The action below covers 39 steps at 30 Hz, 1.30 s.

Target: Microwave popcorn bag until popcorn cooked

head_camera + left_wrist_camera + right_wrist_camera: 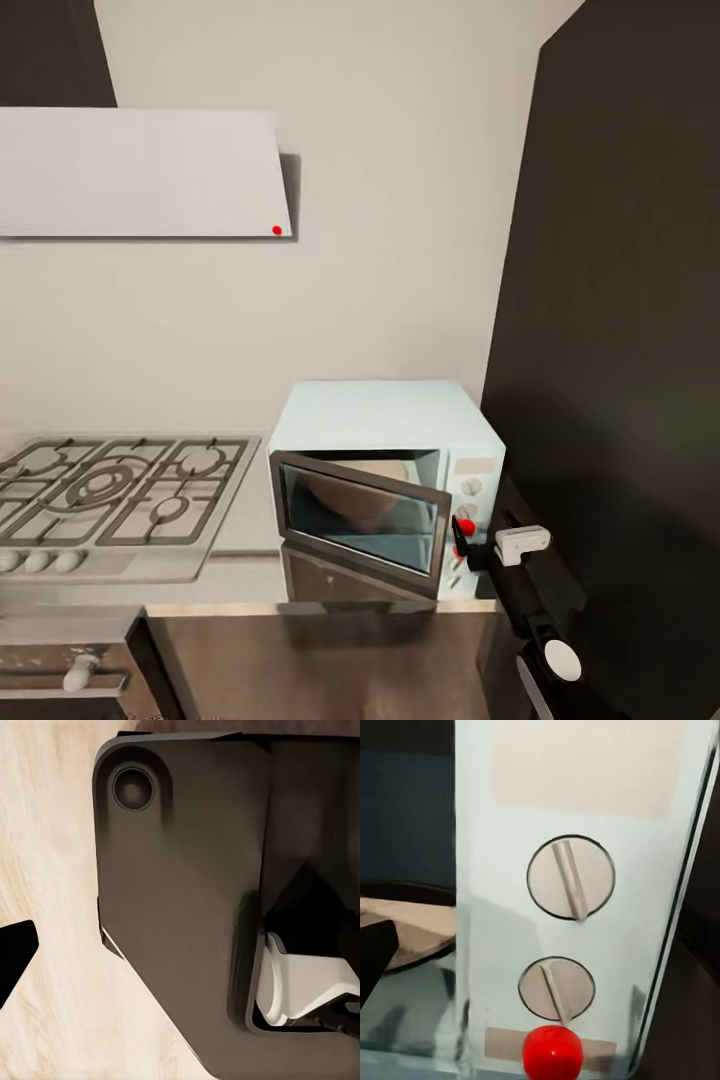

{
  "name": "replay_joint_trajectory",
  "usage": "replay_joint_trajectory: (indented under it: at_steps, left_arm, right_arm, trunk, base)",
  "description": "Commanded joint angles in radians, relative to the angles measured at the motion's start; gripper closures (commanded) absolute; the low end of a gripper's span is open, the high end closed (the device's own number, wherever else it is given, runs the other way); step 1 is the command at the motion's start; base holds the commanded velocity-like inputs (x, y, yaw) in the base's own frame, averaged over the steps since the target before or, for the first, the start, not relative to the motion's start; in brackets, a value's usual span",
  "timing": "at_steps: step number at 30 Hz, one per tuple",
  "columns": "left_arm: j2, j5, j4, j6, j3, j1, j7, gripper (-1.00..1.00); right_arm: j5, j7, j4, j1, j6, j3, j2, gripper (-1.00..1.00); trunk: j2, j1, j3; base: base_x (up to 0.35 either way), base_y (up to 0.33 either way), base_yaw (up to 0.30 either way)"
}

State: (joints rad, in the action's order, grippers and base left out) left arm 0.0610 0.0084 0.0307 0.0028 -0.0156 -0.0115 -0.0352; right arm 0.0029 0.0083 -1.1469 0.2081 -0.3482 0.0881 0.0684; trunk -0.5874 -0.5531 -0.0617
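- Tall dark cabinet (620, 300) takes the right side, pale wall (400, 200) behind, white hood (140, 175) far left with a red dot (277, 230) at its corner.
- Gas hob (115, 495) sits left on the tabletop (240, 540); oven handle (80, 675) below it at near left.
- Microwave (385, 470) stands on the tabletop between hob and cabinet, just beside the cabinet. Door (360, 520) is ajar, hinged at its left edge.
- Inside, through the gap and the glass, there's a brownish shape on the tray; can't confirm it's the popcorn bag.
- Right arm (530, 590) reaches up from near right to the microwave's control panel (577, 900).
- Right gripper (462, 545) is at the panel's lower part. One dark finger shows at the right wrist frame edge; can't tell open or closed.
- Right wrist: two round knobs (570, 877) stacked, red indicator light (553, 1052) just below the lower knob (556, 988).
- Left wrist: dark robot body panel (180, 907) over light wood floor (45, 855). One dark finger tip (15, 945) at the edge; left gripper state can't tell.
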Motion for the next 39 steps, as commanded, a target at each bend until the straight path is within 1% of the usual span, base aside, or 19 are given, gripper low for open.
replay_joint_trajectory:
  at_steps: [1,6,15,19,21,23,27,33,37,39]
  left_arm:
    - [0.000,0.001,0.000,0.000,-0.001,-0.001,-0.003,-1.00]
    - [0.000,0.001,0.000,0.000,-0.001,-0.001,-0.003,-1.00]
    - [0.000,0.001,0.000,0.000,-0.001,-0.001,-0.003,-1.00]
    - [0.000,0.001,0.000,0.000,-0.001,-0.001,-0.004,-1.00]
    - [0.000,0.001,0.000,0.000,-0.001,-0.001,-0.003,-1.00]
    - [0.000,0.001,0.000,0.000,-0.001,-0.001,-0.003,-1.00]
    - [0.000,0.001,0.000,0.000,-0.001,-0.001,-0.004,-1.00]
    - [0.000,0.001,0.000,0.001,-0.001,-0.001,-0.004,-1.00]
    - [0.000,0.001,0.000,0.001,-0.001,-0.001,-0.004,-1.00]
    - [0.000,0.001,0.000,0.002,-0.001,-0.001,-0.003,-1.00]
  right_arm:
    - [0.000,0.001,0.000,0.001,-0.003,0.001,0.001,-1.00]
    - [0.000,0.001,0.000,0.001,-0.003,0.001,0.001,-1.00]
    - [0.002,0.008,0.000,0.001,-0.006,0.003,0.001,-1.00]
    - [0.005,0.093,0.001,0.001,-0.006,0.003,0.003,-1.00]
    - [0.005,0.119,0.001,0.001,-0.006,0.003,0.005,-1.00]
    - [0.005,0.128,0.001,0.001,-0.006,0.002,0.008,-1.00]
    - [0.005,0.132,0.001,0.001,-0.007,-0.002,0.012,-1.00]
    - [0.005,0.131,0.000,0.001,-0.008,-0.004,0.013,-1.00]
    - [0.005,0.132,0.000,0.001,-0.009,-0.028,0.013,-1.00]
    - [0.006,0.132,-0.001,0.001,-0.008,-0.032,0.013,-1.00]
  trunk:
    - [-0.002,0.000,-0.002]
    - [-0.002,0.000,-0.002]
    - [-0.002,0.000,-0.002]
    - [-0.002,0.000,-0.002]
    - [-0.002,0.000,-0.002]
    - [-0.002,0.000,-0.002]
    - [-0.002,0.000,-0.002]
    - [-0.002,0.000,-0.002]
    - [-0.002,0.000,-0.002]
    - [-0.002,0.000,-0.002]
  base:
    - [0.003,0.000,0.187]
    - [0.001,0.000,0.149]
    - [0.000,0.000,0.009]
    - [0.000,0.000,0.000]
    - [0.000,0.000,0.000]
    - [0.000,0.000,0.000]
    - [0.000,0.000,0.000]
    - [0.000,0.000,0.000]
    - [0.000,0.000,0.000]
    - [0.000,0.000,0.000]
